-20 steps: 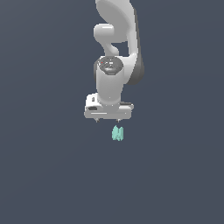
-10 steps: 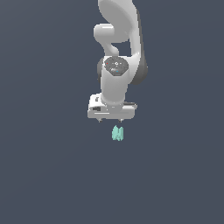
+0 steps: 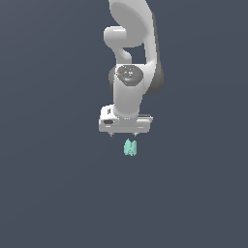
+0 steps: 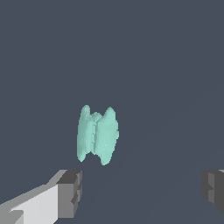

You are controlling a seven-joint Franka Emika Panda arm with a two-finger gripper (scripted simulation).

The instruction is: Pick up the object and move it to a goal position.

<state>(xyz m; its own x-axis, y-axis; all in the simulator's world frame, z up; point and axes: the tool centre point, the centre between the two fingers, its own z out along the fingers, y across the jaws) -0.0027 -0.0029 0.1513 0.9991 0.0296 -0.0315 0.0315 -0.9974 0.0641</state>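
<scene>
The object (image 3: 130,147) is a tiny mint-green blocky piece with vertical ridges, standing on the dark grey floor. My white gripper (image 3: 123,135) hangs just above it and slightly toward the exterior view's left, not touching it. In the wrist view the object (image 4: 97,135) lies ahead of the gripper (image 4: 142,190), nearer one grey fingertip (image 4: 70,192) than the other fingertip (image 4: 213,188). The jaws stand wide apart with nothing between them.
A plain dark grey floor (image 3: 53,193) fills the scene all round. No other objects, containers or edges show in either view.
The gripper has shifted slightly toward the exterior view's right and a little lower, closer over the object. The object has not moved.
</scene>
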